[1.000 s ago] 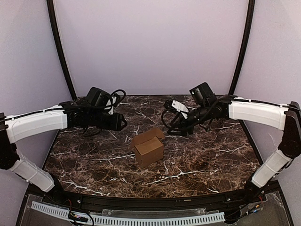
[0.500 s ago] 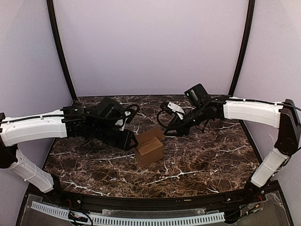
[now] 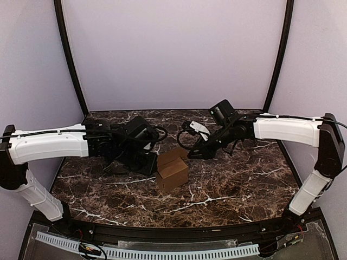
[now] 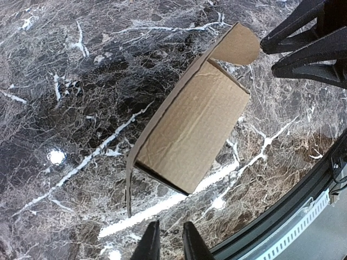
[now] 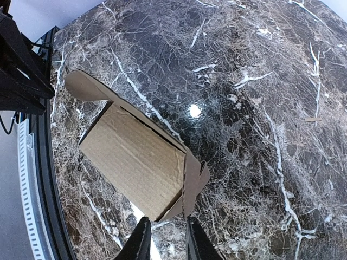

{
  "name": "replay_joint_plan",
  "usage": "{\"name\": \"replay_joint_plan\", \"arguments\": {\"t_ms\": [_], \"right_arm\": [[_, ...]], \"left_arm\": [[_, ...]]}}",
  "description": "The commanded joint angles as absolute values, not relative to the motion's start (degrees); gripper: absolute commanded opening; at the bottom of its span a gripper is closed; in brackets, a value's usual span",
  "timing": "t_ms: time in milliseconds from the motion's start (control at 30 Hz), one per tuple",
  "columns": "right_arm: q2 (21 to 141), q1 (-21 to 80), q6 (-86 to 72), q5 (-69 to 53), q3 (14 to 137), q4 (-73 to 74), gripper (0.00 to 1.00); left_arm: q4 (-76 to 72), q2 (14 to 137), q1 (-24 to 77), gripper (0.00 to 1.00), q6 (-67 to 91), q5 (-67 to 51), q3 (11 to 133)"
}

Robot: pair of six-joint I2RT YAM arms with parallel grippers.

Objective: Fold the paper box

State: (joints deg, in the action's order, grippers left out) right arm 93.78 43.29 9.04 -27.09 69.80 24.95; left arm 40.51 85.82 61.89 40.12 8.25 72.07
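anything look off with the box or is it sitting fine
The paper box is only partly closed. A rounded flap juts out loose at one end, and a second flap sticks out at the opposite end, with a dark gap showing along the top seam. No tear or spill shows.

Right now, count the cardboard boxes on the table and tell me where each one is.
1. The paper box stands near the middle of the marble table, between the left arm and the right arm; none appears hidden.
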Motion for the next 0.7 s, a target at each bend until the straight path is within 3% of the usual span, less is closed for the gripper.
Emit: {"name": "replay_joint_plan", "arguments": {"t_ms": [0, 233, 467, 600, 667], "right_arm": [[93.8, 44.2, 7.7, -27.0, 71.0, 24.7, 0.2], [94.0, 44.9, 6.7, -27.3, 71.0, 24.8, 0.1], [94.0, 45.4, 6.1, -27.6, 71.3, 25.1, 0.07], [92.4, 45.4, 7.2, -26.4, 71.4, 26.7, 0.11], [90.2, 45.1, 7.7, -25.2, 71.0, 27.2, 0.19]], "left_arm": [[44.2, 86.6, 62.3, 0.13, 42.4, 9.7, 74.3], [43.3, 87.7, 62.4, 0.04, 44.0, 9.1, 75.2], [43.3, 88.1, 62.9, 0.01, 44.6, 9.5, 75.7], [46.0, 87.5, 63.7, 0.11, 45.2, 11.2, 77.7], [48.9, 86.5, 64.7, 0.19, 45.9, 13.3, 79.8]]}}
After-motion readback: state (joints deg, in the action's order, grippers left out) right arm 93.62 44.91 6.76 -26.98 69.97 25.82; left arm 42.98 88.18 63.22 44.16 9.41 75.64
